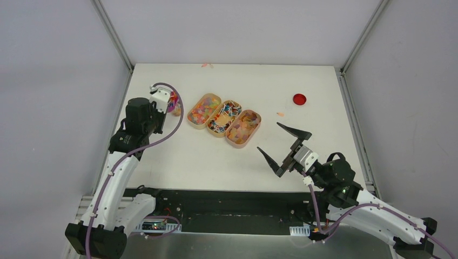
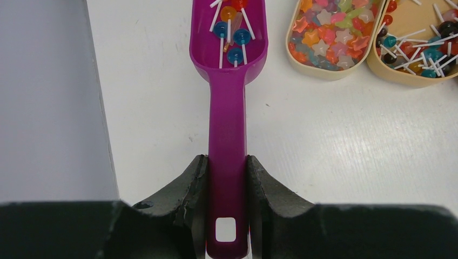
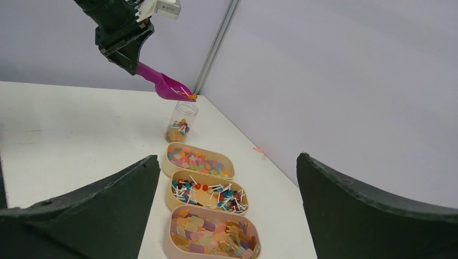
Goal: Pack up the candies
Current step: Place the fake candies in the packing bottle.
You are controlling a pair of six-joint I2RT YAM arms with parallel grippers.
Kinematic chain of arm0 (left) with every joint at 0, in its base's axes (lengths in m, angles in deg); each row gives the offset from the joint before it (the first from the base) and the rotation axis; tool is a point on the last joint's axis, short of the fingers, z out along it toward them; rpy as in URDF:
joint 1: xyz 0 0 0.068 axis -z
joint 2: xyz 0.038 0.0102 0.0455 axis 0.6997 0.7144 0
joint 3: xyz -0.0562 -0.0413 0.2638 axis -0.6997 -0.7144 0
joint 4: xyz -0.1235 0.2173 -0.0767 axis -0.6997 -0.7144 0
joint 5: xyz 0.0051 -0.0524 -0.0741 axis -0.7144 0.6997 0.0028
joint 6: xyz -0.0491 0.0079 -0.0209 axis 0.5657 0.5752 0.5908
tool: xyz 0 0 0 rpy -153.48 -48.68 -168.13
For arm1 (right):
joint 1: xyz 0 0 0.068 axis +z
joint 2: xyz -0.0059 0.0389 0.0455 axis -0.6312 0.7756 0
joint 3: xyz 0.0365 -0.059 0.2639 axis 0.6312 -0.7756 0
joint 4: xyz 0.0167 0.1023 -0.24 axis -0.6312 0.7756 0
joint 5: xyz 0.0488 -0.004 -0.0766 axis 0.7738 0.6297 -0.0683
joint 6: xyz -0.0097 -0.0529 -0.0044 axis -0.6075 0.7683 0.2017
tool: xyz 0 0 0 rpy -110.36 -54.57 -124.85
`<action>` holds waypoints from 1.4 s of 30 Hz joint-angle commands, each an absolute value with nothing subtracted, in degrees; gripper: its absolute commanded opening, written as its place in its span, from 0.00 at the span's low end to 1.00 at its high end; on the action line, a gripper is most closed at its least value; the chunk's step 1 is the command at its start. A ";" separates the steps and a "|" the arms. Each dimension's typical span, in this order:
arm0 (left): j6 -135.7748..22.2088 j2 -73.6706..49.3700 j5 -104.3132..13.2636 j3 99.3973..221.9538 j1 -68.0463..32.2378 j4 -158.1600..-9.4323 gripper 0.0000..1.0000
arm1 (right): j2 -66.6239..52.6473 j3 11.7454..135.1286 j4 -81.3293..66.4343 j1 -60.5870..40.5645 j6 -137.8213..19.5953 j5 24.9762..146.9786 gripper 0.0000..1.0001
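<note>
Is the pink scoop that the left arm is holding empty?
No, the magenta scoop clamped in the left gripper carries several small lollipops in its bowl.

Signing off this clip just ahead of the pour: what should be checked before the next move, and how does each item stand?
1. Left pincer clamped on the magenta scoop handle: ok.
2. Scoop loaded with candies: ok.
3. Jar upright, uncapped, only partly filled: ok.
4. Scoop lip centred over the jar mouth: cannot tell; it looks above it in the right wrist view only.
5. Right pincer open, away from the trays: ok.
6. Nothing spilled: not ok; a small orange bit lies on the table.
</note>
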State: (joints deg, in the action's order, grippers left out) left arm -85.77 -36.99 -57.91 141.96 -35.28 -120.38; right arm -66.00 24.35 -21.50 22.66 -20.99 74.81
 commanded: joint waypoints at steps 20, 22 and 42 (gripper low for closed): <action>-84.97 -33.29 -58.44 150.65 -37.46 -126.54 0.00 | -67.03 24.52 -23.95 22.94 -22.61 75.70 1.00; -84.68 -32.84 -58.13 151.30 -37.46 -127.49 0.00 | -66.94 24.52 -24.05 22.91 -22.59 75.66 1.00; -83.20 -25.20 -59.65 161.88 -37.54 -137.31 0.00 | -66.91 24.23 -24.30 22.94 -22.42 75.11 1.00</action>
